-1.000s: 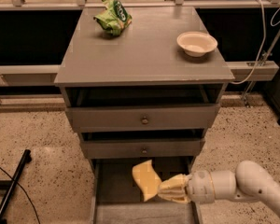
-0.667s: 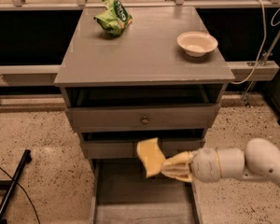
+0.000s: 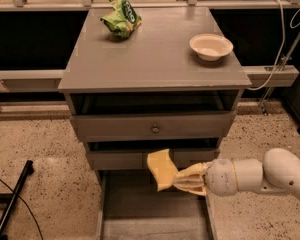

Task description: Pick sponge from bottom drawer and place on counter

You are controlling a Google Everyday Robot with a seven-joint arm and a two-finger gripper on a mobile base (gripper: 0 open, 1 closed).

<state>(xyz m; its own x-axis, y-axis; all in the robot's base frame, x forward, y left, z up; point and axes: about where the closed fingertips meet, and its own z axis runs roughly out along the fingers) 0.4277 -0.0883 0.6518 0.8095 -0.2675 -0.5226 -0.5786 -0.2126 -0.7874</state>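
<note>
The pale-yellow sponge [image 3: 161, 169] is held in my gripper [image 3: 182, 179], which is shut on its right end. It hangs in the air above the open bottom drawer [image 3: 140, 211], in front of the middle drawer's face. My white arm [image 3: 260, 176] reaches in from the right. The grey counter [image 3: 155, 59] lies well above the sponge, at the top of the cabinet.
A green snack bag [image 3: 121, 18] lies at the counter's back left. A white bowl [image 3: 210, 46] sits at its back right. The two upper drawers [image 3: 153, 128] stand slightly ajar. A black bar [image 3: 12, 204] lies on the speckled floor at the left.
My gripper has lifted the sponge up out of the bottom drawer and a little to the right, to the height of the middle drawer.
</note>
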